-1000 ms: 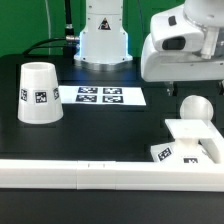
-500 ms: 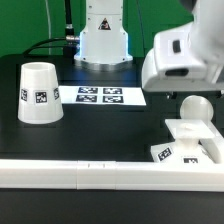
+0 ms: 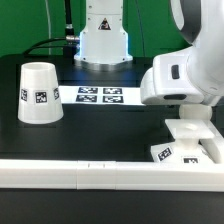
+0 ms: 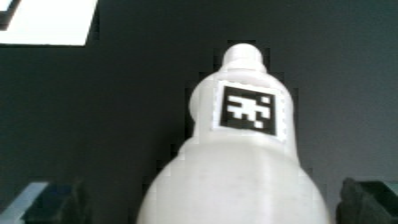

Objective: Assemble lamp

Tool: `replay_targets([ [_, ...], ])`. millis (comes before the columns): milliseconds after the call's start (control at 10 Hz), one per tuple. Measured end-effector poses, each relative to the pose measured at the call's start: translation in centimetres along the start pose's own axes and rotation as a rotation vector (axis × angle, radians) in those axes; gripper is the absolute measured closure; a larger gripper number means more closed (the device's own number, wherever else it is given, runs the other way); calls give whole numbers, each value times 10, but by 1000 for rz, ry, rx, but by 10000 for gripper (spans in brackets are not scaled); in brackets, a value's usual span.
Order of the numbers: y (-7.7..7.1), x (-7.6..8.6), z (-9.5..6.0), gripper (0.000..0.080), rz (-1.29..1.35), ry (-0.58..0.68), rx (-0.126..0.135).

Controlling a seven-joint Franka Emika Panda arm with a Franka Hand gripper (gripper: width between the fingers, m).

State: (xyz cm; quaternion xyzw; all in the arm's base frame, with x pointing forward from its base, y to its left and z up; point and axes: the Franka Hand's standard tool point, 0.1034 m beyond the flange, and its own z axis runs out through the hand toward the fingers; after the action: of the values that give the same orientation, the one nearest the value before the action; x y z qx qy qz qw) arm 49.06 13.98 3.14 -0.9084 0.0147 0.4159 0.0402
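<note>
Wrist view looks down on the bulb [image 4: 240, 110], whose tagged body sits between the gripper's [image 4: 201, 203] 2 dark fingers [image 4: 39, 202]. The fingers stand apart on either side and touch nothing. In the exterior view the arm's white hand hides only the top edge of the bulb at about 3 o'clock, just above the base [image 3: 190, 142] at 4 o'clock on the bench [image 3: 100, 130]. The shade [image 3: 38, 92] stands well apart at 9 o'clock. The step in hand looks like grasping the bulb. Next the gripper likely needs to lower, centre on the bulb and close squarely.
</note>
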Motion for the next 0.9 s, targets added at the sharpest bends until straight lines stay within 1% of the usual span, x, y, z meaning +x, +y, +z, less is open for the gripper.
replay_targets([
  [300, 2, 6, 9, 100, 5, 11, 1],
  [500, 8, 6, 22, 100, 20, -2, -1],
  [600, 10, 6, 26, 100, 48, -9, -1],
  [700, 14, 7, 28, 100, 72, -12, -1],
  [900, 16, 8, 28, 100, 87, -13, 0],
])
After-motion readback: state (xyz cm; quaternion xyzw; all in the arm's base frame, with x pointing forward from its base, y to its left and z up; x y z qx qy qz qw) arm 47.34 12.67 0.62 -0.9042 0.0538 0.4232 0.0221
